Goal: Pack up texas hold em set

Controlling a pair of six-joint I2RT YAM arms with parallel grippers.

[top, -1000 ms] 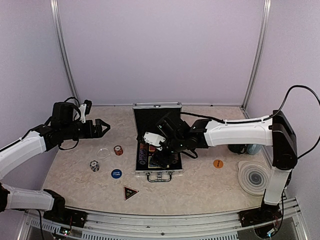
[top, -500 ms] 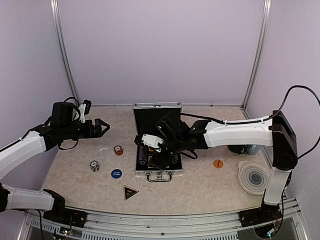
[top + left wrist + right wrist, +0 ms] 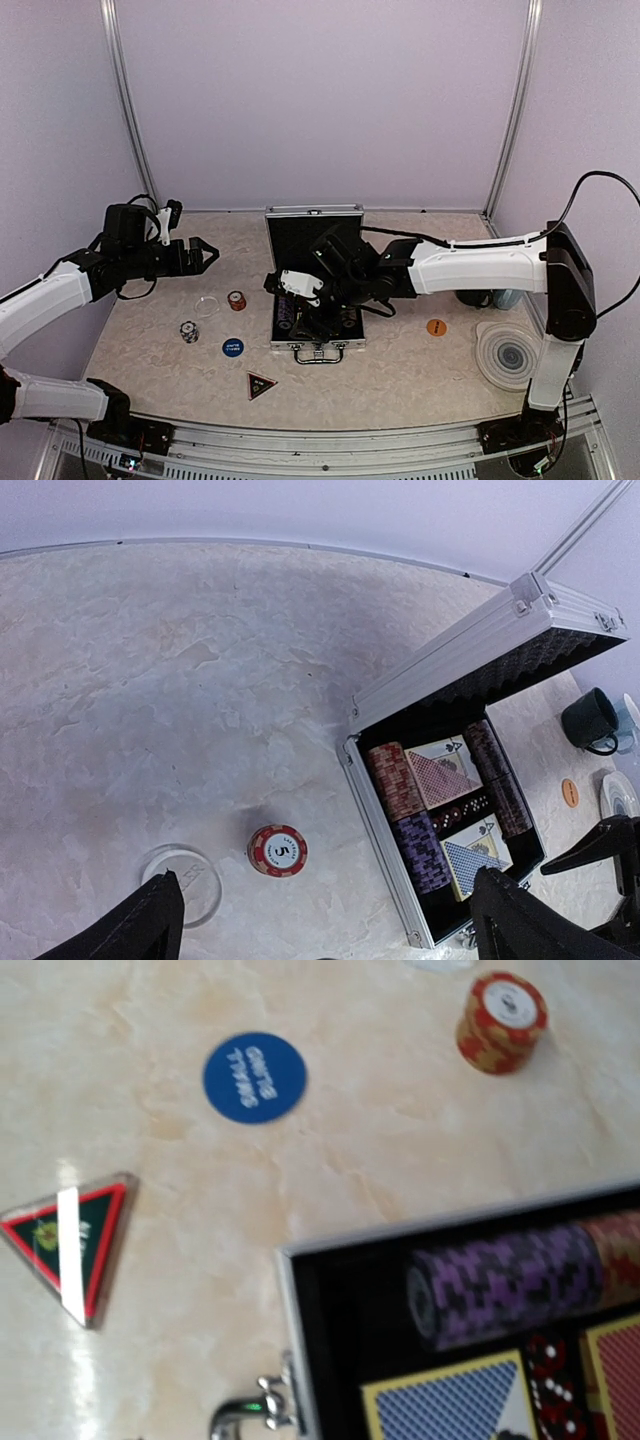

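The silver case (image 3: 347, 214) of the texas hold em set lies open mid-table, its lid upright. Inside are purple chips (image 3: 510, 1285), a blue deck (image 3: 450, 1405), a red deck (image 3: 443, 771) and dice. Left of the case lie a red chip stack (image 3: 237, 300), a black-and-white chip stack (image 3: 188, 331), a clear round disc (image 3: 207, 305), a blue button (image 3: 232, 347) and a black triangle (image 3: 261, 385). An orange button (image 3: 436, 327) lies to its right. My right gripper (image 3: 275, 288) hovers over the case's front left corner; no fingers show in its wrist view, nothing held. My left gripper (image 3: 205, 255) hangs open above the left table, empty.
A grey ringed coaster (image 3: 507, 352) lies at the right edge, with two mugs (image 3: 490, 297) behind my right arm. The case's handle and latch (image 3: 250, 1410) stick out at its front. Bare marble table (image 3: 400, 370) lies in front of the case.
My right gripper has slid slightly left over the case. The left arm and the loose pieces have not moved.
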